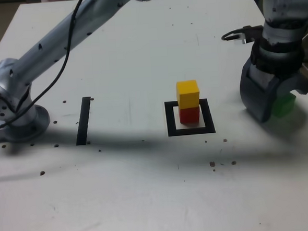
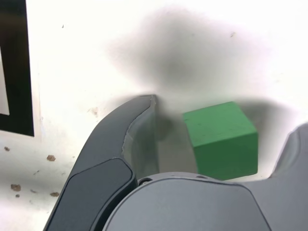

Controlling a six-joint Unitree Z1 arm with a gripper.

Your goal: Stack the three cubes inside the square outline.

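Straddling the small solid green cube (image 2: 220, 138), the grey gripper (image 2: 224, 144) stands with jaws wide, a gap visible in both views. Exterior view alone shows the yellow cube (image 1: 188, 94) atop the red cube (image 1: 189, 115) inside the black tape square outline (image 1: 170, 119).

The yellow cube (image 1: 187, 93) sits on the red cube (image 1: 189, 115) inside the square outline (image 1: 170, 120); the tool (image 1: 276, 104) straddles the green cube (image 1: 284, 105).

Silver-grey arm (image 1: 50, 40); black cable (image 1: 62, 69); dark grey hand (image 1: 272, 100).
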